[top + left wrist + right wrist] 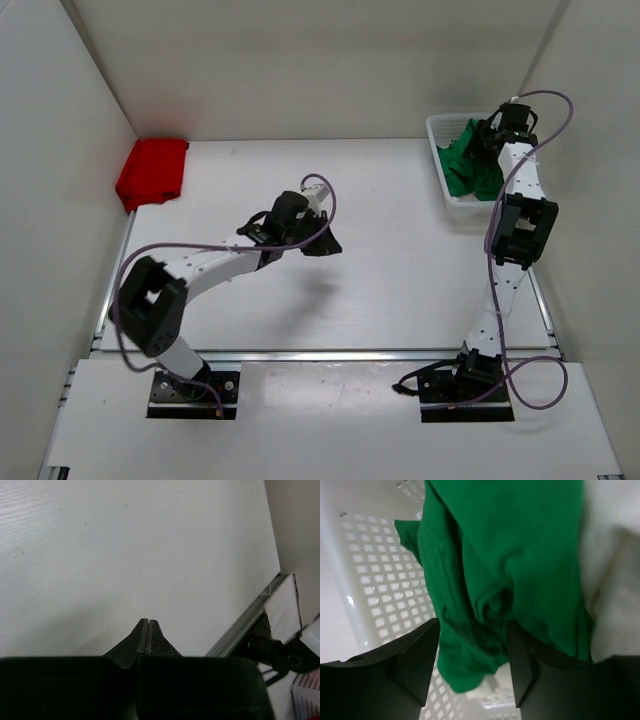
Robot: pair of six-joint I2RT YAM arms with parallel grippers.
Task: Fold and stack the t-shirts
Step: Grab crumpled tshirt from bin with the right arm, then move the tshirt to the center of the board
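Observation:
A red t-shirt [152, 172] lies folded in the table's far left corner. A crumpled green t-shirt [466, 166] [510, 555] sits in the white mesh basket [440, 130] at the far right. White cloth [615, 575], seemingly the white t-shirt, lies beside it in the basket. My right gripper [482, 140] [475, 635] reaches down into the basket and stands open, its fingers [415, 660] on either side of a bunched fold of green cloth. My left gripper [325, 245] [148, 623] hovers over the bare middle of the table, shut on nothing.
The basket's perforated wall [375, 585] stands close to the left of my right fingers. White walls enclose the table on the left, back and right. A metal rail [250, 625] runs along the table's near edge.

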